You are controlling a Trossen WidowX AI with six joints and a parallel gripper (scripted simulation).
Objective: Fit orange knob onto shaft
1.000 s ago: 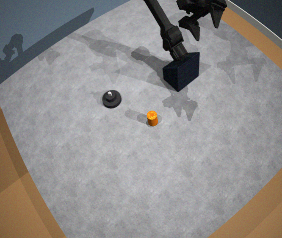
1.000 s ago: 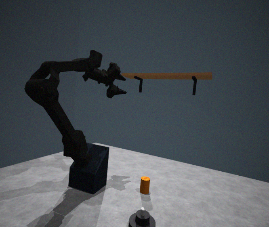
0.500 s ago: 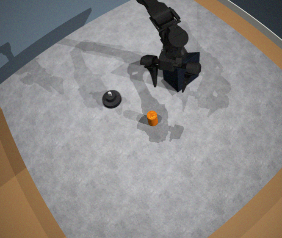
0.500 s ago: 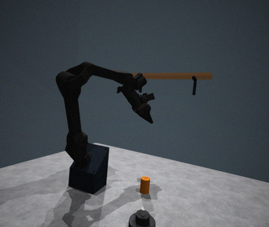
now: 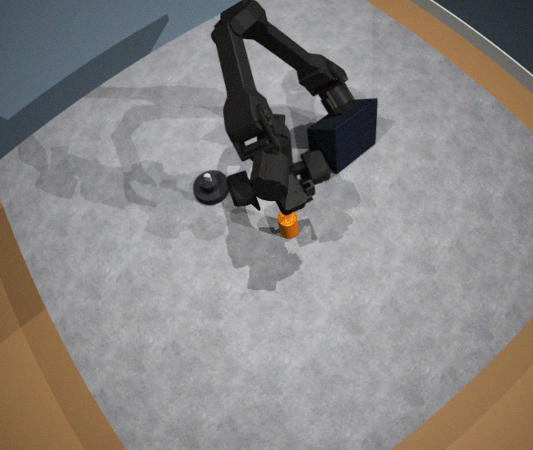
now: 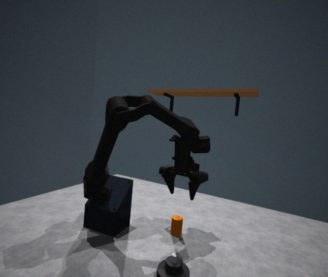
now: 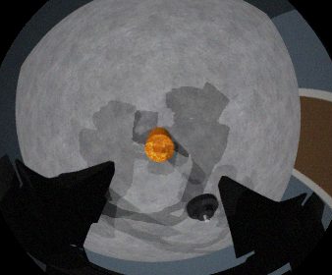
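Observation:
The orange knob [image 5: 288, 227] [image 6: 176, 226] [image 7: 159, 147] stands upright on the grey table; its underside and hole are hidden. My gripper [image 5: 272, 210] [image 6: 181, 196] [image 7: 169, 176] is open and empty, pointing down, with its fingertips well above the knob. In the wrist view the knob shows between the two fingers and a little beyond their tips. The dark round pedestal [image 5: 218, 194] [image 6: 184, 270] [image 7: 194, 202] stands apart from the knob, with the small silver shaft [image 5: 206, 177] [image 6: 174, 254] [image 7: 206, 219] rising from its hub. I cannot tell which way the shaft's flat side faces.
The arm's dark blue base block [image 5: 356, 138] [image 6: 108, 216] stands on the table [image 5: 306, 339] [image 6: 262, 232]. A wooden shelf [image 6: 203, 92] on black brackets is on the wall behind. In the top view one finger's housing shows close beside the pedestal's outline.

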